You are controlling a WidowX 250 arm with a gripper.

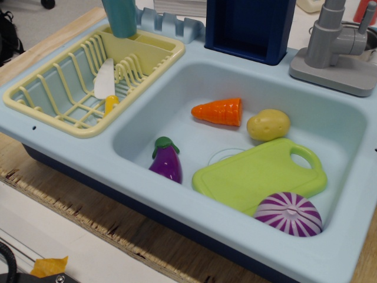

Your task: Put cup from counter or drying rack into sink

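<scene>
The teal cup (120,16) is at the top edge of the view, over the far end of the pale yellow drying rack (53,105). Its lower end is at the rack's small rectangular compartment (141,47); its upper part is cut off by the frame. I cannot tell whether it rests there or is held. The sink (177,88) is the large light blue basin to the right, set in the light blue counter (135,188). No gripper shows in this view.
The sink holds an orange carrot (219,111), a potato (268,124), a purple eggplant (165,160), a green cutting board (259,174) and a purple onion half (288,213). A toy knife (106,85) lies in the rack. A grey faucet (333,47) stands at the back right.
</scene>
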